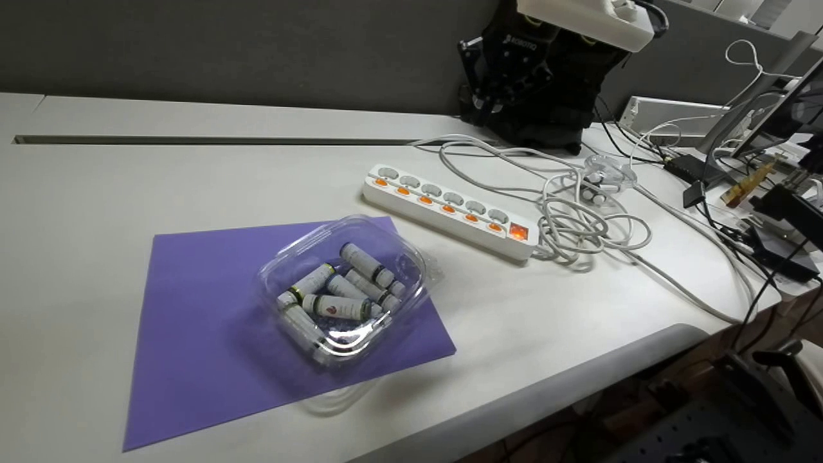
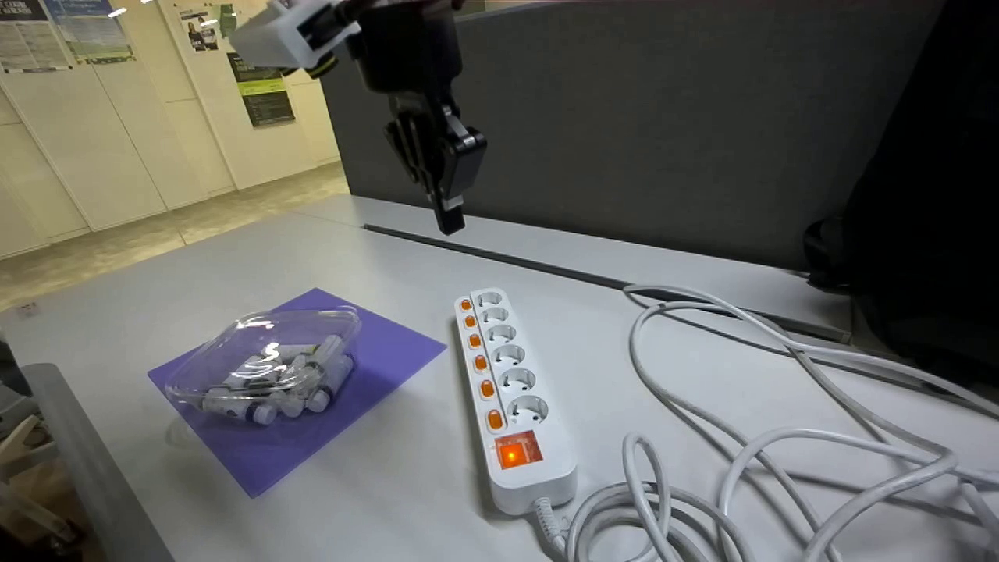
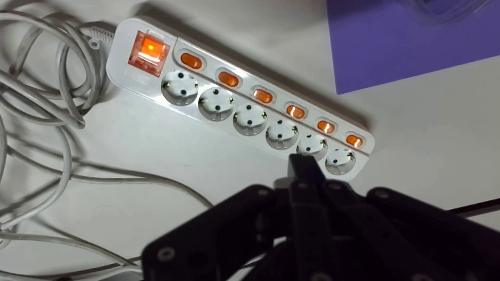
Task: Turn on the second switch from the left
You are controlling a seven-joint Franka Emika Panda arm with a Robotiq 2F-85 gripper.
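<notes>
1 claw [image 3: 308, 167], 6 small switches [image 3: 263, 96]

A robot arm [image 1: 588, 22] hangs over a white table [image 1: 77, 193] in what appears to be a lab or an office; which of the two cannot be told. A dark grey partition [image 1: 225, 51] rises behind the table, a slot [image 1: 193, 140] runs along its rear, and cables [image 1: 575, 231] snake across the top, with a monitor [image 1: 794, 106] at the edge of an exterior view. Posters [image 2: 261, 97] hang on pale walls [image 2: 133, 148] beyond the table's far end.
</notes>
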